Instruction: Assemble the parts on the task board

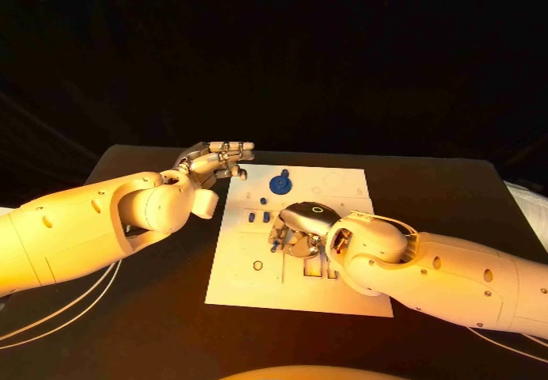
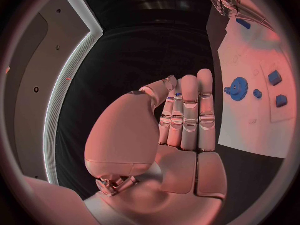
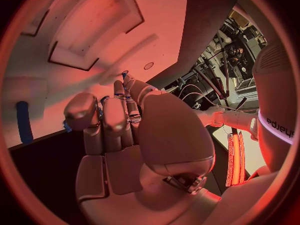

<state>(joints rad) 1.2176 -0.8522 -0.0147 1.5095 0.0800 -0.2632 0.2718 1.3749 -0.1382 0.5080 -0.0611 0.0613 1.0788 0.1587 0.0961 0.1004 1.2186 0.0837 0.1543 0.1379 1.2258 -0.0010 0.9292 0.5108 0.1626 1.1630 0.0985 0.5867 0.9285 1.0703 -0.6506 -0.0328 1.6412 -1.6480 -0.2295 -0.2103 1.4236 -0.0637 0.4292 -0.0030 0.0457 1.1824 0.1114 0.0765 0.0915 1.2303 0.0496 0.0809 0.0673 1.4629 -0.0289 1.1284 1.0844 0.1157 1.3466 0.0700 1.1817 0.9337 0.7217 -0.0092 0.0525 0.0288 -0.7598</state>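
On the white task board point(image 1: 299, 293), the right hand point(image 1: 299, 229) pinches a small blue part point(image 3: 66, 127). At ten o'clock, the left hand point(image 1: 217, 165) holds nothing, fingers straight and pressed together.

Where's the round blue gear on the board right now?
In the head view, the blue gear sits near the far edge of the task board, just right of the left robot hand and beyond the right robot hand.

black table point(image 1: 457, 190), white task board point(image 1: 245, 277) lying flat on it
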